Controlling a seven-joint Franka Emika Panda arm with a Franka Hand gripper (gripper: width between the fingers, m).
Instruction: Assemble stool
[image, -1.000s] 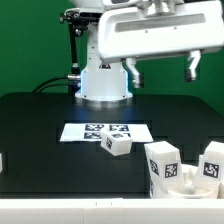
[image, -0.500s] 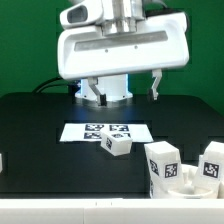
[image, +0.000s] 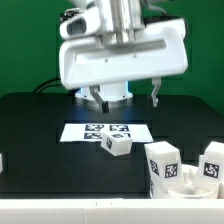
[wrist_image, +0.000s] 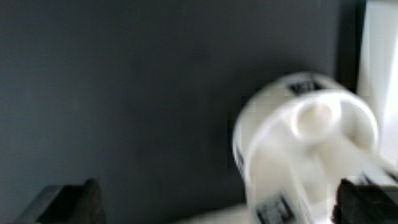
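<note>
My gripper (image: 127, 97) hangs open and empty above the back of the black table, in front of the robot base. A small white stool part (image: 117, 144) with a tag lies below it, at the front edge of the marker board (image: 92, 131). Two chunky white stool legs (image: 163, 168) (image: 212, 165) with tags stand at the front on the exterior view's right. The round seat shows in the exterior view. The wrist view is blurred: my gripper (wrist_image: 221, 205) shows dark fingertips (wrist_image: 71, 205) wide apart over dark table, beside a rounded white shape (wrist_image: 311, 140) I cannot identify.
The white robot base (image: 105, 88) stands behind the marker board. A small white piece (image: 2, 160) shows at the exterior view's left edge. The table's front edge (image: 70, 203) runs along the bottom.
The hand has swung toward the exterior view's left and come lower, its fingers now over the back of the table. The parts on the table have not moved.
</note>
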